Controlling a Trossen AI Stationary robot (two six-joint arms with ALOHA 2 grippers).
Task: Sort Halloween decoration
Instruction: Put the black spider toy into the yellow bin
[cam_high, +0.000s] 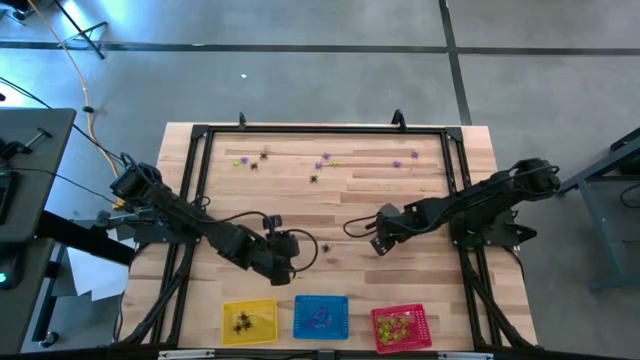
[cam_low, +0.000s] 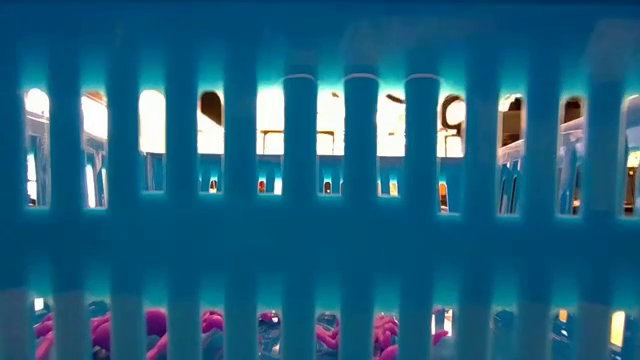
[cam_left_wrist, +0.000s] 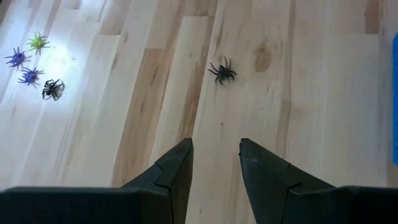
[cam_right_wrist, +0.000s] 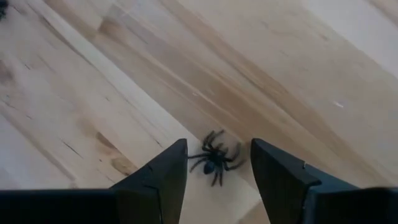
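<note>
The right gripper (cam_right_wrist: 217, 171) hovers near the middle of the wooden tabletop (cam_high: 440, 280), fingers apart around a small black plastic spider (cam_right_wrist: 214, 158) lying loose on the wood. The left gripper (cam_left_wrist: 214, 165), fingers also apart and empty, faces another black spider (cam_left_wrist: 222, 71). This looks like the start of a pick; next the right fingers must close, then carry toward the yellow mesh basket (cam_high: 228, 310) at the near edge, where black spiders lie.

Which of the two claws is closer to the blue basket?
The left. The left gripper hangs just above-left of the blue basket over the table; the right gripper, open over a black spider, sits farther up and to its right.
</note>
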